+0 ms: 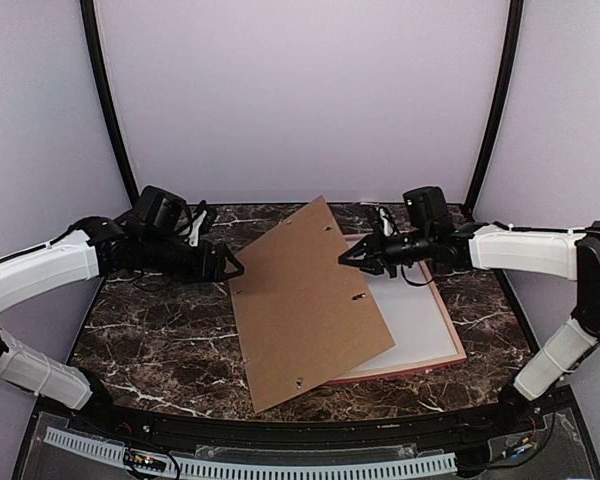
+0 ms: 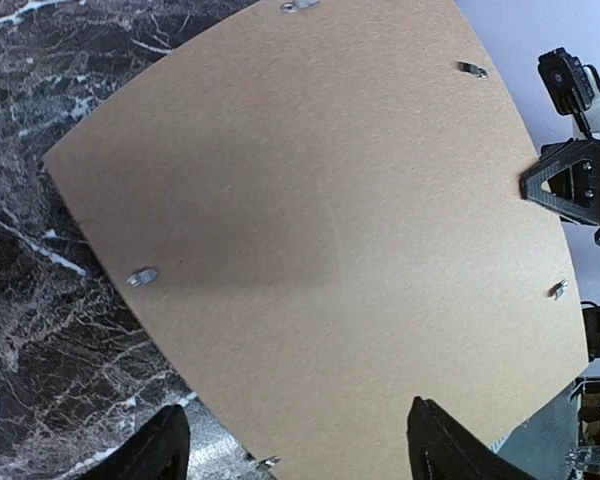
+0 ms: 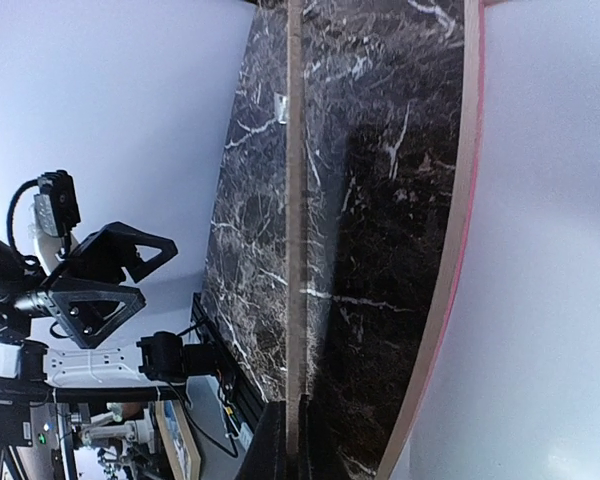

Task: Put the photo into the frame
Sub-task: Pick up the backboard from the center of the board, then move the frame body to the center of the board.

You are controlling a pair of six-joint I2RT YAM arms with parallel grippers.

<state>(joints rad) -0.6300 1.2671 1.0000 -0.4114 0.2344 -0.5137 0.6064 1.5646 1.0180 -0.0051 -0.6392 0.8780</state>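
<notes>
From above, the frame (image 1: 447,322) lies flat on the right of the table (image 1: 150,340), pink rim up. A white sheet (image 1: 415,320) fills it. Whether that is the photo face down I cannot tell. A plain brown board (image 1: 305,300) slants over the frame's left part, right edge raised, left side low by the table. The right fingers (image 1: 348,258) pinch that raised edge. The left fingers (image 1: 230,265) stand spread just beside the board's left edge, holding nothing.

The left wrist view is nearly filled by the board's brown face, with small metal clips (image 2: 142,276) along its edges. The two left fingers sit wide apart at the bottom, and the right fingers show at the far edge.

The right wrist view shows the board edge-on, a thin line running down between the closed right fingers. Beside it is dark marble, then the frame's pale wood side, pink edge and white sheet.
</notes>
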